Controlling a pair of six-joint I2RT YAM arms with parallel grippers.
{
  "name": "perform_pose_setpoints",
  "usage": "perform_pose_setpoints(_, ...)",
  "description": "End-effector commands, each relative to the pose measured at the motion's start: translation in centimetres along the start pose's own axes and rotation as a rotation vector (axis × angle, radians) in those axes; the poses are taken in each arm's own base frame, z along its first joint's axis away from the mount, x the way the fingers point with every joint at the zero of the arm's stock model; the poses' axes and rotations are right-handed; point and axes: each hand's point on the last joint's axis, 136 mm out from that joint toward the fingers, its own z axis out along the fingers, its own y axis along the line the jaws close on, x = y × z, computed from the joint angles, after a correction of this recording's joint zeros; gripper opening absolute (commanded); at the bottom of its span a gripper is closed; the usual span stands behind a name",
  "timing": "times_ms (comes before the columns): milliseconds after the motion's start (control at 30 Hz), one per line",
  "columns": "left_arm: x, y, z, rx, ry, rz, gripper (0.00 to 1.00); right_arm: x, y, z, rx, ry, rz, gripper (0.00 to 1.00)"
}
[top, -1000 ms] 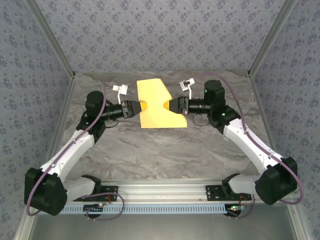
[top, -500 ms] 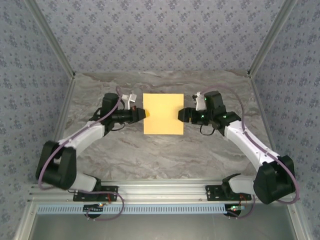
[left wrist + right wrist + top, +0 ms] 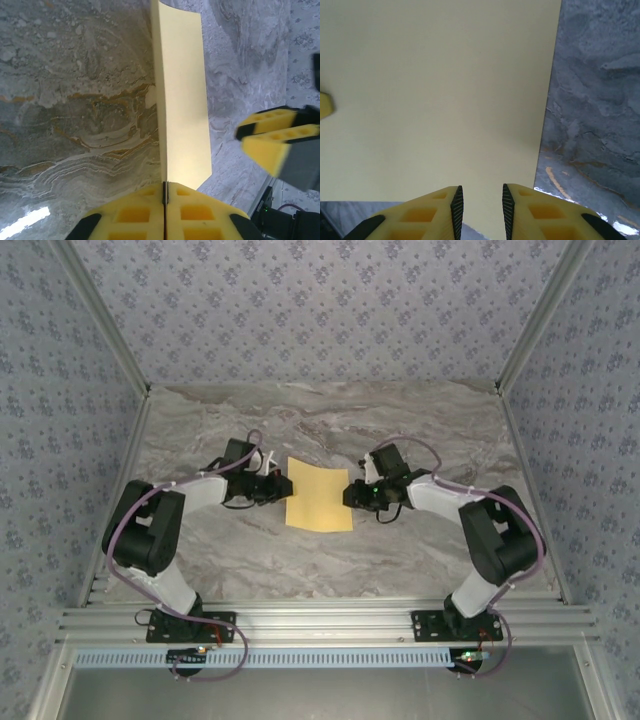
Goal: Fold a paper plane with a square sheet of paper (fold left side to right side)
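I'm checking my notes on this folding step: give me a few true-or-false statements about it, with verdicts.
1. The left pincer is shut on an edge of the sheet. True.
2. The right pincer is clamped shut. False: its fingers stand apart.
3. The sheet is already a pointed dart. False: it is a plain four-cornered shape.
4. The pincers sit at opposite sides of the sheet. True.

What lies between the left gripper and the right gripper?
The square sheet of paper lies there, as the top view shows: the left gripper is shut on one edge, the right gripper open at the other.
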Motion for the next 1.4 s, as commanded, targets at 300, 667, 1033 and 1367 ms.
perform_pose_setpoints(300,-0.4,-6.8,0.2,0.159,0.009,0.083,0.50,1.9,-1.9,2.4,0.094,0.079,0.044,0.31)
perform_pose_setpoints(667,0.0,-8.7,4.6,0.169,0.075,0.112,0.58,-0.8,-0.1,-1.0,-0.087,-0.068,0.063,0.34)
perform_pose_setpoints(1033,0.3,-8.1,5.7,0.130,0.083,0.115,0.29,-5.1,4.4,-3.2,-0.390,-0.182,0.127,0.49)
perform_pose_setpoints(1367,0.3,-7.8,5.6,0.117,0.079,0.111,0.21,-5.1,5.2,-0.2,-0.380,-0.128,0.134,0.33)
